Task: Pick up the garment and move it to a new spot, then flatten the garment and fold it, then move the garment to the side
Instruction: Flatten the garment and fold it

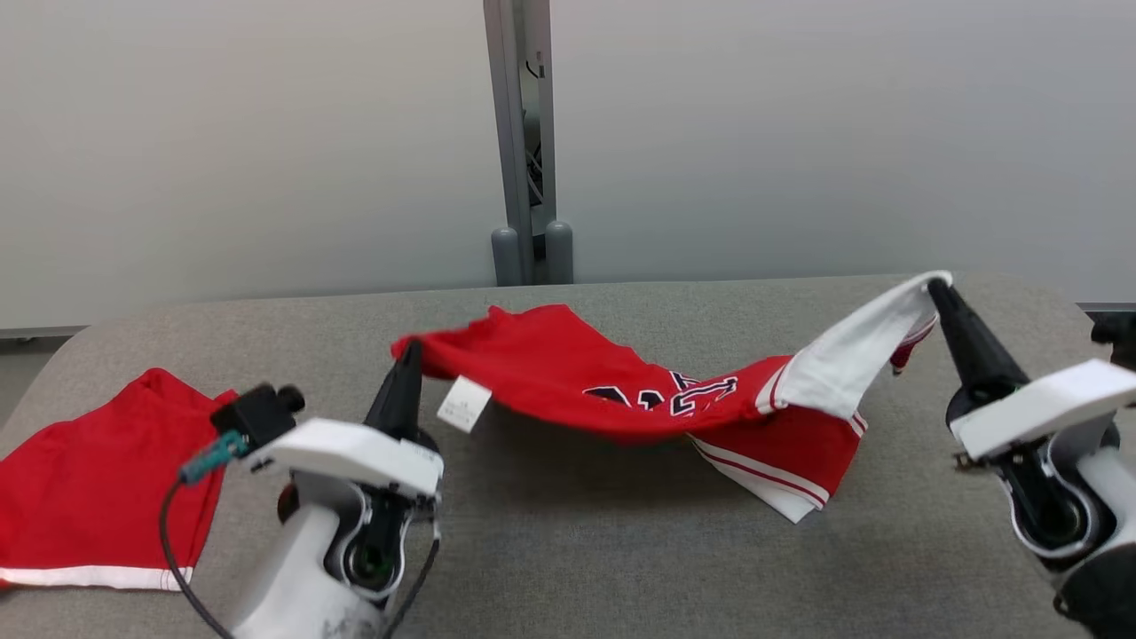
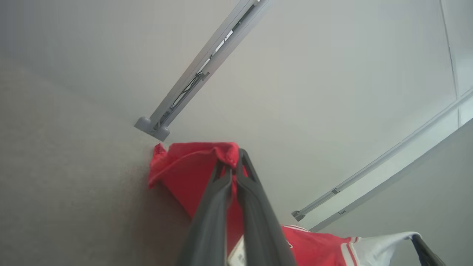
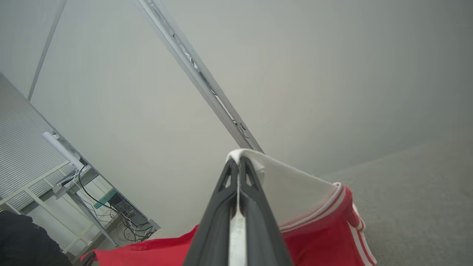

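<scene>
Holds the red sports garment (image 1: 621, 382) slung crosswise over the grey table (image 1: 568, 550), long axis left to right, with left gripper (image 1: 410, 352) pinched shut on its red end and right gripper (image 1: 934, 288) on its white end.

- garment (image 1: 568, 377): red cloth, smooth matt knit; white cloth panel; paper-like white tag (image 1: 464, 404)
- table (image 1: 577, 550): grey felt-like covering, rough, matt
- left gripper (image 1: 410, 348), right gripper (image 1: 934, 286): dark matt plastic fingers (image 1: 972, 342), smooth white plastic housings (image 1: 355, 453)
- post (image 1: 519, 133): grey metal, satin
- wall (image 1: 222, 133): pale, smooth, matt
</scene>
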Robot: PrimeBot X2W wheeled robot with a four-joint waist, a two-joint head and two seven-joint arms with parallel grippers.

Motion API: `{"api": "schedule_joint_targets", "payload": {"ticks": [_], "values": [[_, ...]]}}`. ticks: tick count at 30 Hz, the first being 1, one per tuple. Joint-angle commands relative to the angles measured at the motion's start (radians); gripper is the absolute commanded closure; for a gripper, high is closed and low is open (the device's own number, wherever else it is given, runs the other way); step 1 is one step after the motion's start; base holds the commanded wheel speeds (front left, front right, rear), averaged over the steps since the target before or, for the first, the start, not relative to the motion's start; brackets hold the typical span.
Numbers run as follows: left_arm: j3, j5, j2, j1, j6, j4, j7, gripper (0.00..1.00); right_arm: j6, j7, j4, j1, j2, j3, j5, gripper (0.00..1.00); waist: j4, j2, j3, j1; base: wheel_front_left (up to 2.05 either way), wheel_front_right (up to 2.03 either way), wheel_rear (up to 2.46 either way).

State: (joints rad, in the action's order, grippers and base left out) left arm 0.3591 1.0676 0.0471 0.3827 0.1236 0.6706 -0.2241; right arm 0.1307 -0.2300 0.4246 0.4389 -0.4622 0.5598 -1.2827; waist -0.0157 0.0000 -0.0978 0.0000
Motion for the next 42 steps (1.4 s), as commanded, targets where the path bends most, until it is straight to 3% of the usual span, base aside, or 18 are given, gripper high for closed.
{"api": "schedule_joint_targets", "payload": {"ticks": [1,5,13,23,27,35,42], "values": [[0.003,0.025,0.006,0.066,0.008,-0.010,0.023,1.00,0.000,-0.008,0.012,0.050,-0.001,-0.009,0.027,1.00,0.004,0.0000,-0.009,0.0000,0.00,0.00,0.00],[-0.015,0.105,0.005,0.179,-0.034,-0.011,0.072,1.00,0.000,-0.013,0.084,0.159,0.016,-0.030,0.091,1.00,0.005,0.0000,-0.028,0.0000,0.00,0.00,0.00],[-0.041,0.139,0.006,0.342,-0.092,0.010,0.087,1.00,0.000,-0.023,0.194,0.338,0.070,-0.052,0.196,1.00,0.003,0.0000,-0.060,0.0000,0.00,0.00,0.00],[-0.047,0.122,0.018,0.384,-0.134,-0.020,0.070,1.00,0.000,-0.034,0.202,0.455,0.118,-0.078,0.302,1.00,0.008,0.0000,-0.094,0.0000,0.00,0.00,0.00],[-0.049,0.126,0.048,0.373,-0.158,-0.052,0.107,1.00,0.000,0.010,0.210,0.488,0.125,-0.066,0.341,1.00,0.004,0.0000,-0.082,0.0000,0.00,0.00,0.00],[-0.013,0.073,0.088,0.469,-0.209,-0.060,0.163,1.00,0.000,0.078,0.269,0.612,0.137,-0.069,0.382,1.00,-0.006,0.0000,0.032,0.0000,0.00,0.00,0.00],[0.018,0.014,0.084,0.701,-0.223,0.039,0.181,1.00,0.000,0.101,0.383,0.858,0.167,-0.087,0.412,1.00,-0.011,0.0000,0.260,0.0000,0.00,0.00,0.00]]}}
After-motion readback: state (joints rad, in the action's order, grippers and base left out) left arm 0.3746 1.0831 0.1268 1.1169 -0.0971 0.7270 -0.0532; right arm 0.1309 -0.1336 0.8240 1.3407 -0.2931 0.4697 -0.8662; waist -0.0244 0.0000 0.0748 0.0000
